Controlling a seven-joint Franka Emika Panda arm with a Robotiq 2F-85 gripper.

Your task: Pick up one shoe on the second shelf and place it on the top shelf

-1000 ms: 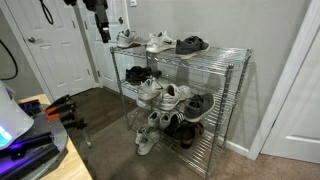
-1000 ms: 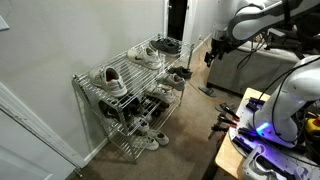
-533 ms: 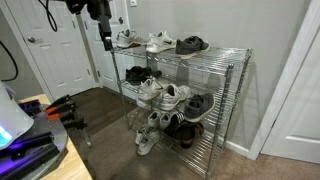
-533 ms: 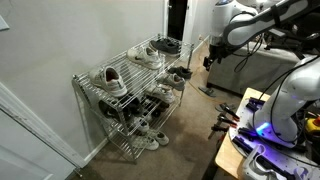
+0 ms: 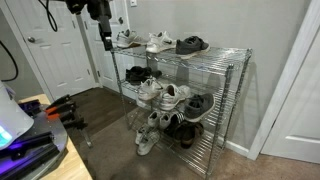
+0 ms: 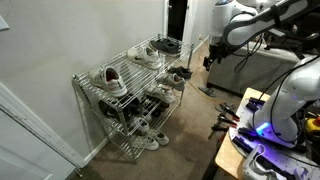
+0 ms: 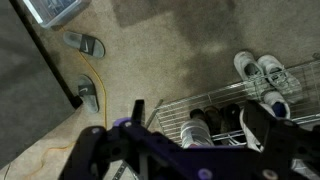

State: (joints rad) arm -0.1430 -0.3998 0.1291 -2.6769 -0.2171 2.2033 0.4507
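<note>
The end effector (image 5: pixel 104 41) hangs in the air just beside the left end of the metal rack (image 5: pixel 223 110), about level with the top shelf (image 5: pixel 222 58) and apart from it. In the wrist view its fingers (image 7: pixel 258 126) stand wide apart, released, with nothing between them. Below them two slippers lie on the carpet at left and a pair of white sneakers (image 7: pixel 262 78) at right.

In an exterior view the top shelf carries, from left to right, a white sneaker (image 5: pixel 126 39), a second white sneaker (image 5: pixel 160 41) and a black shoe (image 5: pixel 191 44). On the second shelf (image 5: pixel 222 96) sit a black sneaker (image 5: pixel 136 74), then the shoe (image 5: pixel 150 90), white and low, just beside another pale sneaker (image 5: pixel 173 95), and a dark shoe (image 5: pixel 198 103) at the right end.
</note>
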